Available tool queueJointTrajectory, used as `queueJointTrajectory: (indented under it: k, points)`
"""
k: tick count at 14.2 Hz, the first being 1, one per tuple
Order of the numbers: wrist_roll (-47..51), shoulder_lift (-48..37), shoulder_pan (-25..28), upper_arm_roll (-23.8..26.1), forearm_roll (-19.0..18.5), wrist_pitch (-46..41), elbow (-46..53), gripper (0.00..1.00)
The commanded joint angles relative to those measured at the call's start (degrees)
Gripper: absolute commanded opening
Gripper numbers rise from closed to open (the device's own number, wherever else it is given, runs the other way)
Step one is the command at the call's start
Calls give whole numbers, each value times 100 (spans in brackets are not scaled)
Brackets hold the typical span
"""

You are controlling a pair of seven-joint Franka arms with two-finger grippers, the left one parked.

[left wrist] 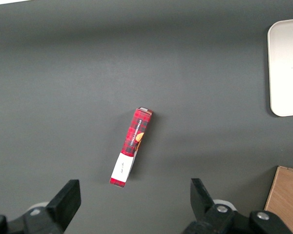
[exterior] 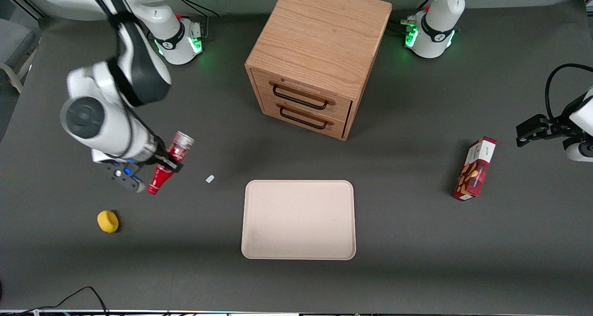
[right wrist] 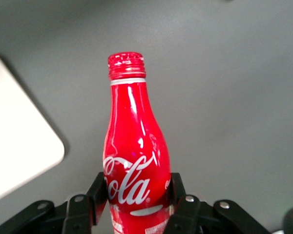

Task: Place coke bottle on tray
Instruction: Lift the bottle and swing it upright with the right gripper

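Your gripper [exterior: 167, 163] clamped the coke bottle [exterior: 169, 161], tilted above the table, at the tray's [exterior: 259, 246] ten o'clock.

I see a red coke bottle [right wrist: 134, 156] with white script in my black gripper [right wrist: 136, 200]; pale beige tray [exterior: 299, 219]; red plaid snack box [exterior: 474, 168].

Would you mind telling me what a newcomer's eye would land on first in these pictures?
First, the glossy red coke bottle, clamped at its body in the working arm's hand and held tilted above the table toward that arm's end. Next, the pale tray lying bare near the front camera. Then the wooden drawer cabinet standing farther from that camera than the tray.
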Motion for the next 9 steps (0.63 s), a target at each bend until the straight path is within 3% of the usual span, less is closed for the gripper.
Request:
queueJointTrajectory:
  k: [1,5,9]
  points:
    - [-1672,-61,-100,-287,403,-1415,1123,0]
    - [-2696,158,-83,-306,395,-1764,1628,0]
    - [-2645,1220,92,106,282,-1755,2479,0]
